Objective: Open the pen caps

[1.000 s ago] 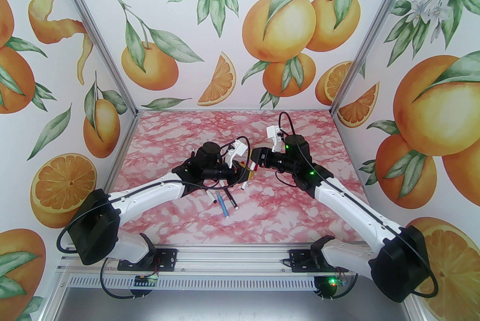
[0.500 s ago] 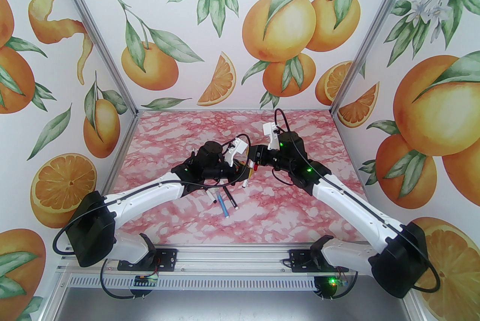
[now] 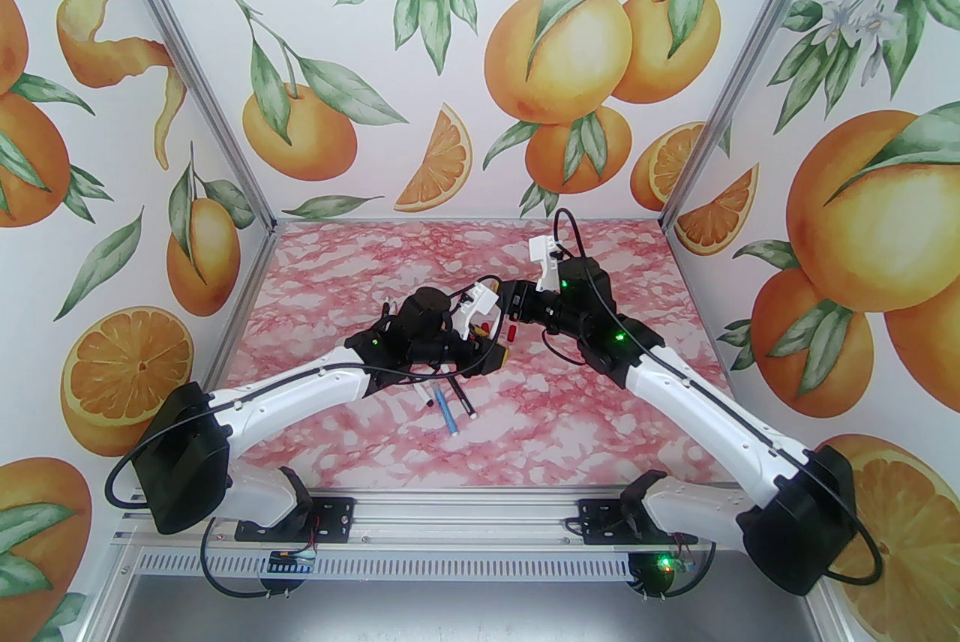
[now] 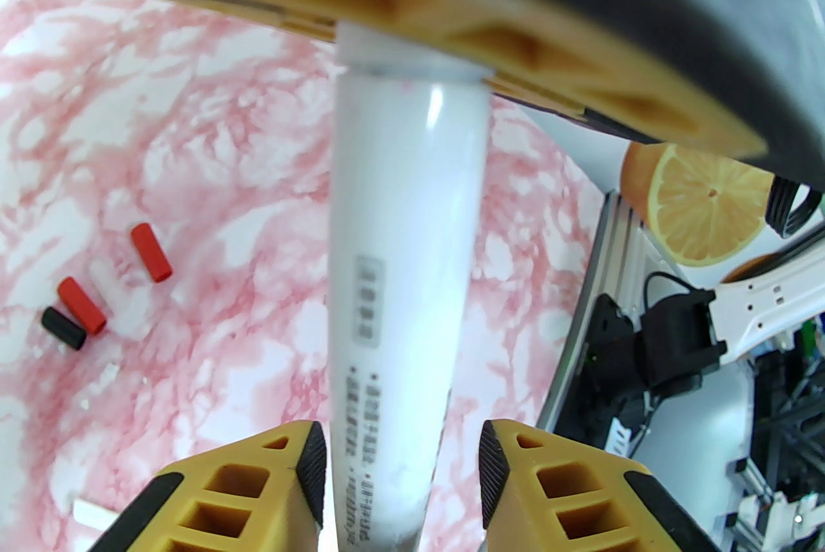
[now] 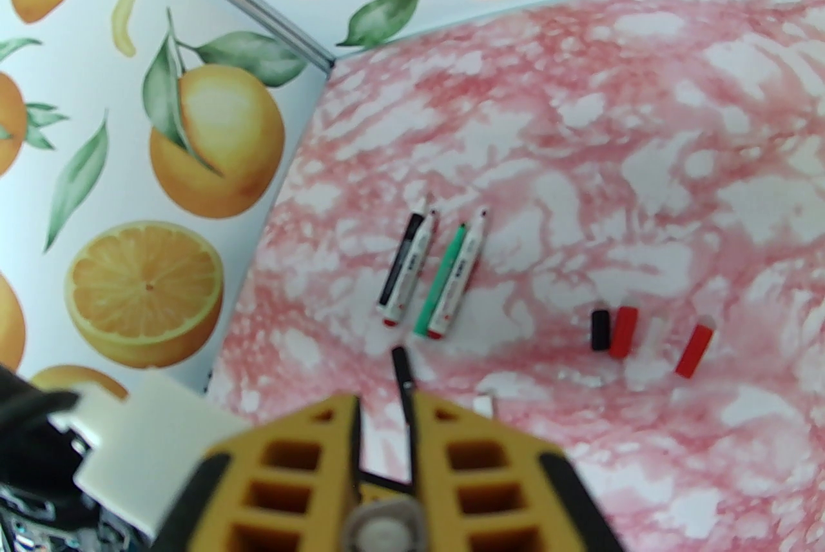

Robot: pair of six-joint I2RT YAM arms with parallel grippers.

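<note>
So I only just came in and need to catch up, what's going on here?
Both arms are on one white pen. The right gripper is shut on its far end, and the left gripper stands open around the barrel. Four loose pen caps, one black, two red and one pale, lie on the table near a row of four pens that look uncapped.

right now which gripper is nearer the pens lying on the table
Left. The left gripper is just beyond the pens, to their right; the right gripper is farther back again.
</note>
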